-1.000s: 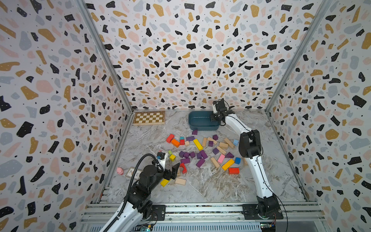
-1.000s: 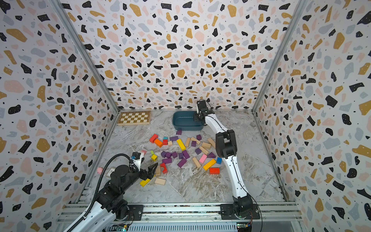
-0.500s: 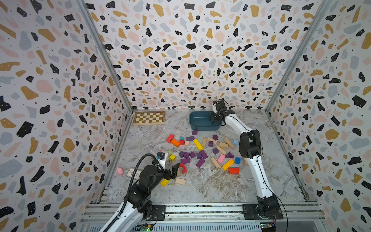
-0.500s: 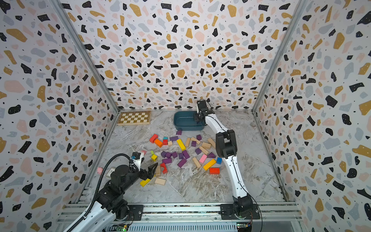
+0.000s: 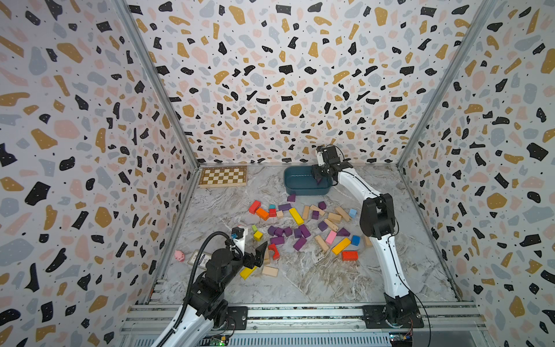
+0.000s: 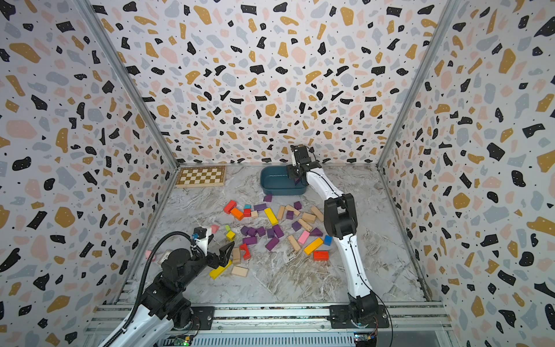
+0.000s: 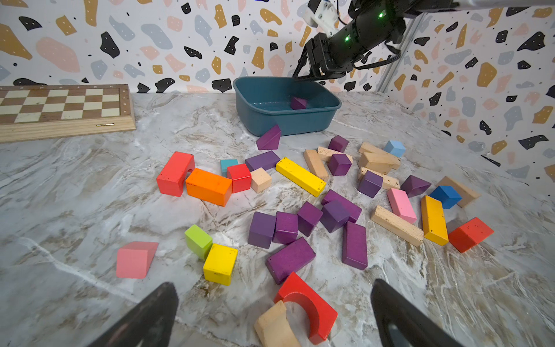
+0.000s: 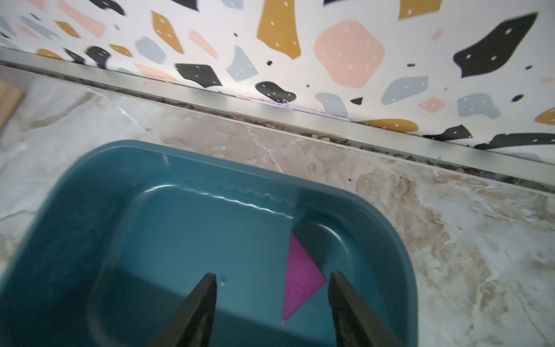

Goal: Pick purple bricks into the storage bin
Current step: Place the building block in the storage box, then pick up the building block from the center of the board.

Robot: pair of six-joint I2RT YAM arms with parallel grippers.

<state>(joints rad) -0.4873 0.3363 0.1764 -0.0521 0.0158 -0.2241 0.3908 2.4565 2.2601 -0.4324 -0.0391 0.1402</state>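
Just one purple wedge (image 8: pixel 301 276) sits in the storage bin (image 5: pixel 303 190) (its 3 o'clock end). The right gripper (image 8: pixel 274 274) is parted and empty, and the other purple bricks (image 7: pixel 285 226) lie at the bin's 6 o'clock.

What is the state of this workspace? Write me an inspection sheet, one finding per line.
Surface: grey marble-patterned tabletop, blocks strewn mid-table.
Job's things: dark teal plastic storage bin at the back holds one purple wooden wedge; the other purple wooden bricks lie loose on the tabletop.
Clutter: red, orange, yellow, blue, pink, green and tan wooden blocks; brown-and-cream wooden chessboard at the back; small pink toy by the side wall.
Grippers: right gripper open above the bin, empty; left gripper open, low over the near blocks, empty.
Cables: black corrugated hose loops over the left arm.
Surroundings: terrazzo-patterned walls on three sides; aluminium rail in front.
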